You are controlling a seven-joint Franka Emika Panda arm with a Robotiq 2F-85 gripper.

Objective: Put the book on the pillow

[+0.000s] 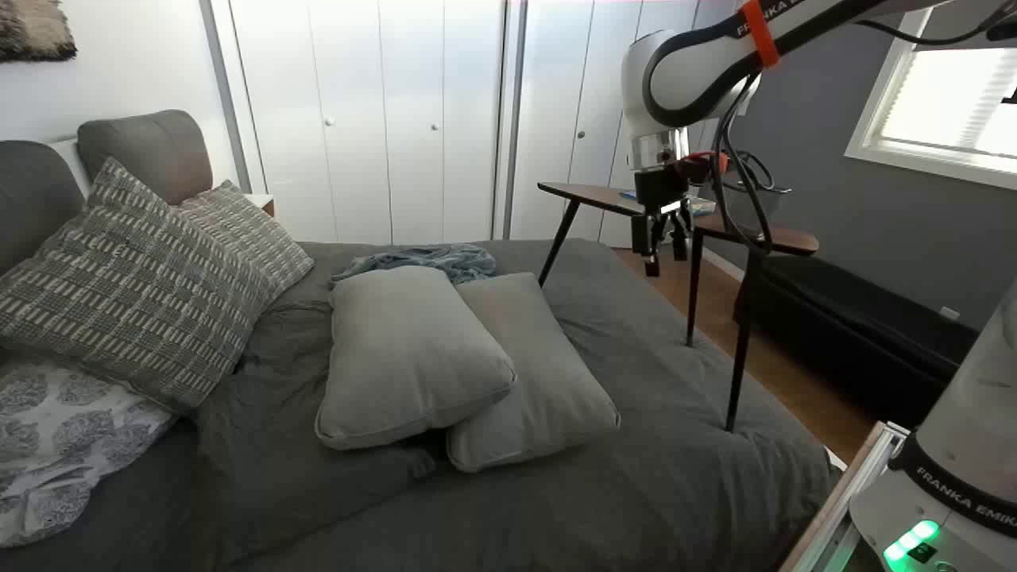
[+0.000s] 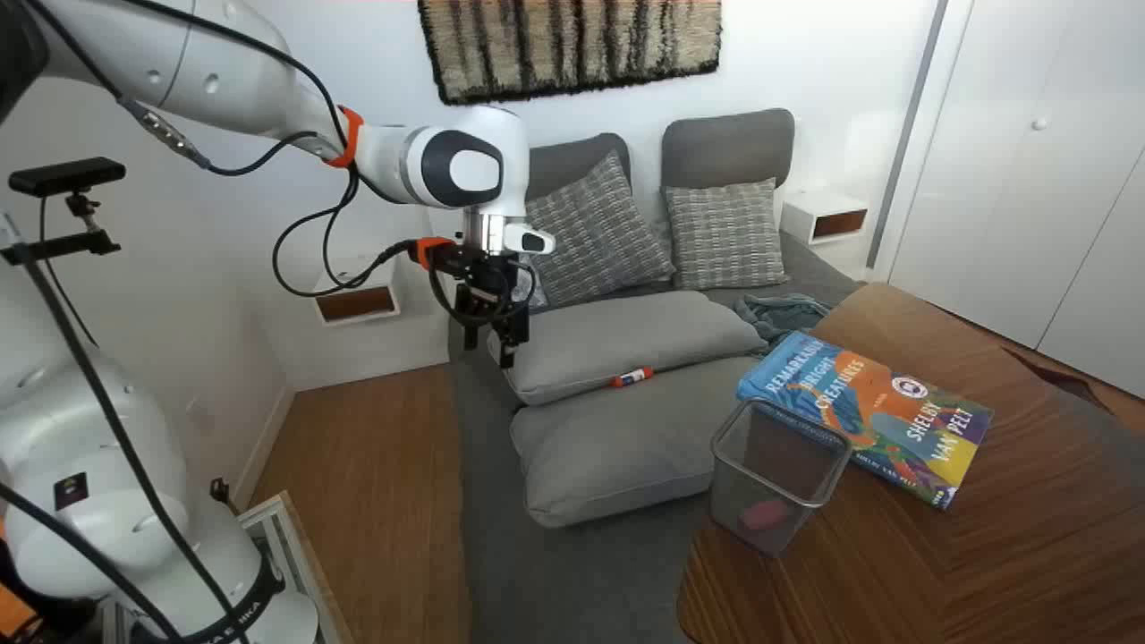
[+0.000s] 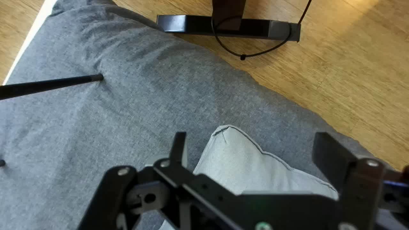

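Observation:
The book (image 2: 868, 402), blue and multicoloured, lies flat on the wooden table in an exterior view; it also shows partly behind the gripper in an exterior view (image 1: 703, 206). Two grey pillows lie overlapping on the bed: the one nearer the headboard (image 1: 405, 357) (image 2: 644, 335) and the one nearer the table (image 1: 540, 389) (image 2: 626, 447). My gripper (image 1: 663, 254) hangs in the air, fingers down, also seen in an exterior view (image 2: 489, 351). In the wrist view the gripper (image 3: 250, 137) is open and empty, with a pillow corner (image 3: 243, 159) below it. The book is out of the wrist view.
The wooden table (image 2: 1020, 519) stands with legs on the bed (image 1: 636, 492). A clear container (image 2: 778, 474) with a pink item stands on it beside the book. A glue stick (image 2: 631, 377) lies at the pillows' junction. Patterned cushions (image 1: 135, 294) lean at the headboard.

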